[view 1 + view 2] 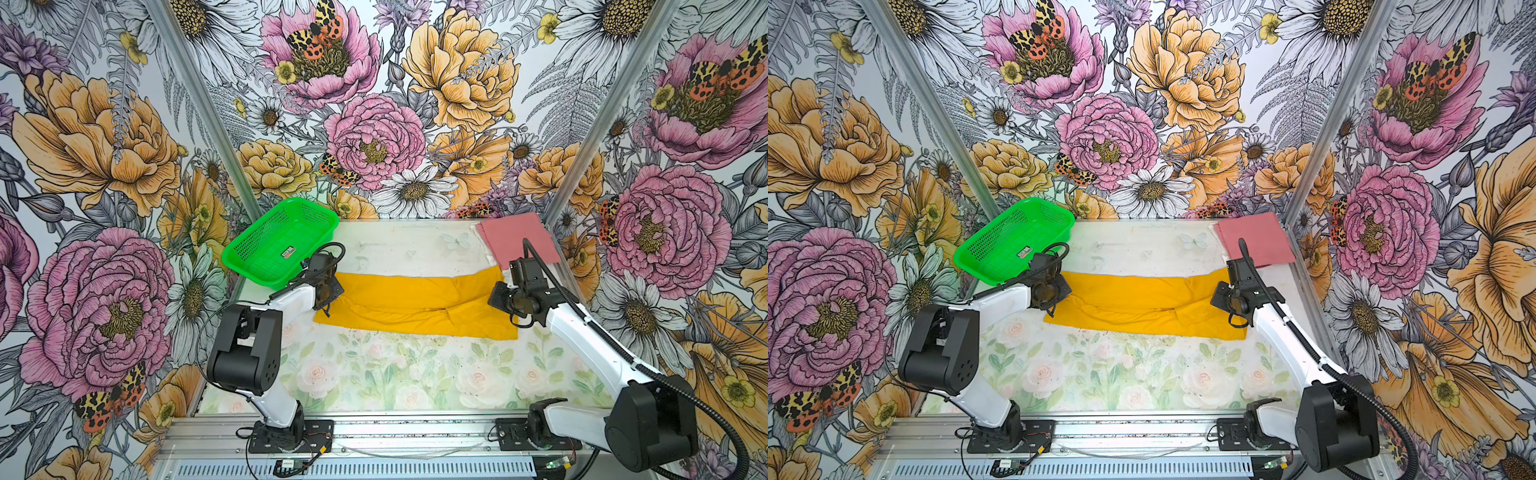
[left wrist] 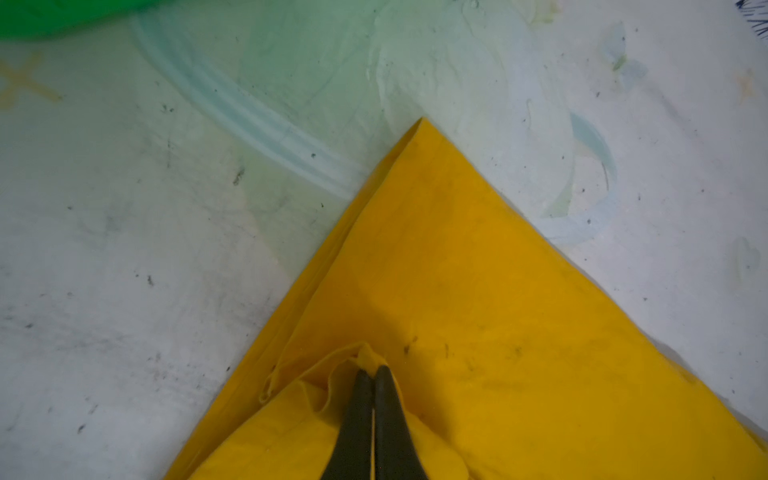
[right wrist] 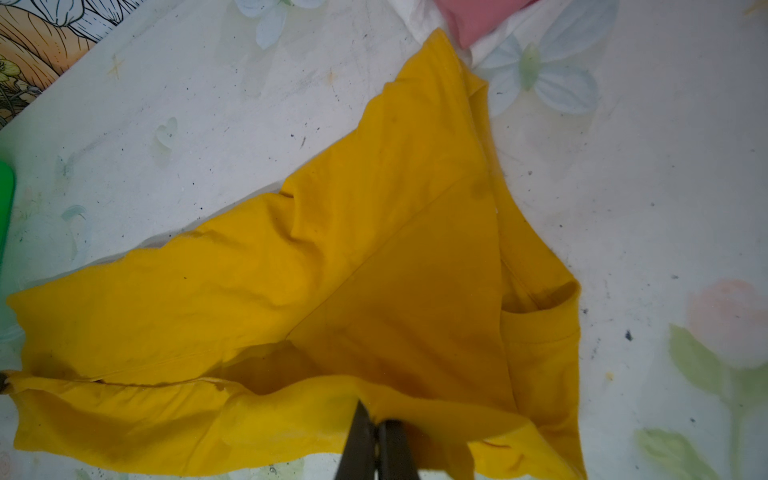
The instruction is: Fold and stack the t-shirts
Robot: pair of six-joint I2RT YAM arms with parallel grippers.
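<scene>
Gripping the mustard-yellow t-shirt at opposite ends, left pincer and right pincer, both clamped tight.

I see a green mesh basket sitting tilted at the far-left corner of the worktop, with a small label stuck inside. Worktop print is faded roses with dark specks all over. Floral wallpaper on three walls. Aluminium rail along the near edge.
</scene>
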